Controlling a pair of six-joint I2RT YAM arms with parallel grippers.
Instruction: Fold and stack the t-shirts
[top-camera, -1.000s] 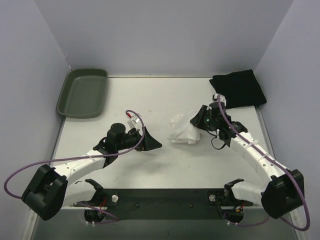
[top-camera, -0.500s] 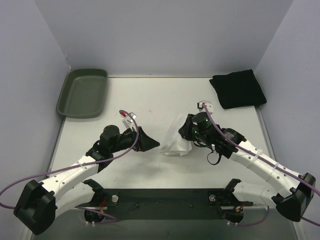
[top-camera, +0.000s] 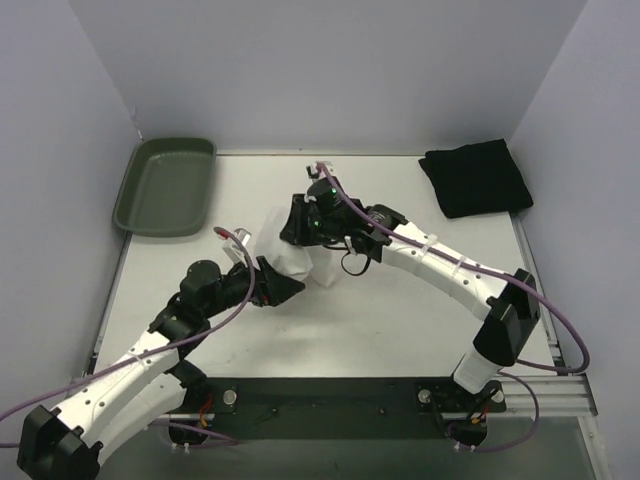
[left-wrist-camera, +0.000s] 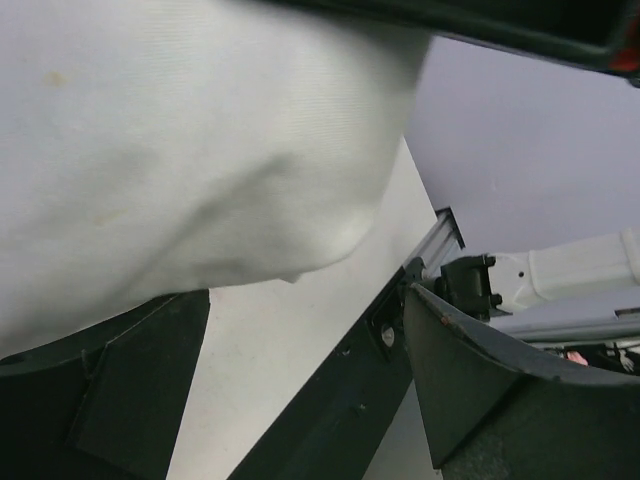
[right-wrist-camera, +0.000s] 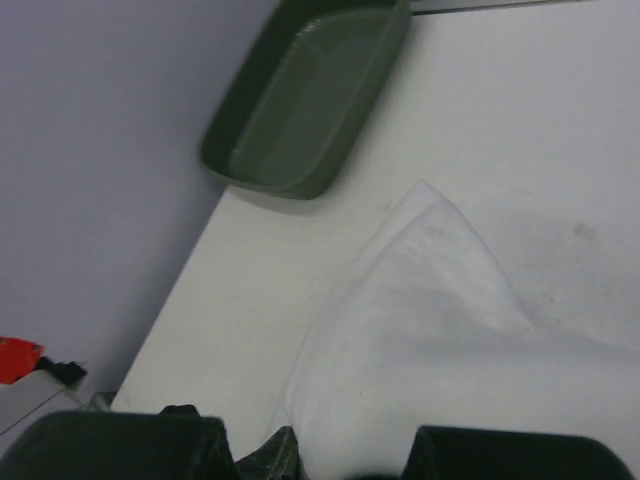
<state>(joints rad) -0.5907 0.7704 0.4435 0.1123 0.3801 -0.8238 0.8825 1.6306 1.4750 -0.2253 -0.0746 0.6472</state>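
White t-shirt (top-camera: 283, 250) hangs above mid-table: bring your left gripper (top-camera: 290, 288), jaws wide apart, onto its near edge, with the right gripper (top-camera: 296, 232) clamped on the cloth just beyond, then pull it flat, well apart from the black t-shirt (top-camera: 475, 178) in the far right corner.

Robot lab test cell, plain lilac walls (top-camera: 320, 70) at 9, 12 and 3 o'clock, white table (top-camera: 360, 330), two white arms (top-camera: 130, 362) bolted to a black rail (top-camera: 330, 394) at 6 o'clock, loose purple cables (top-camera: 560, 315)
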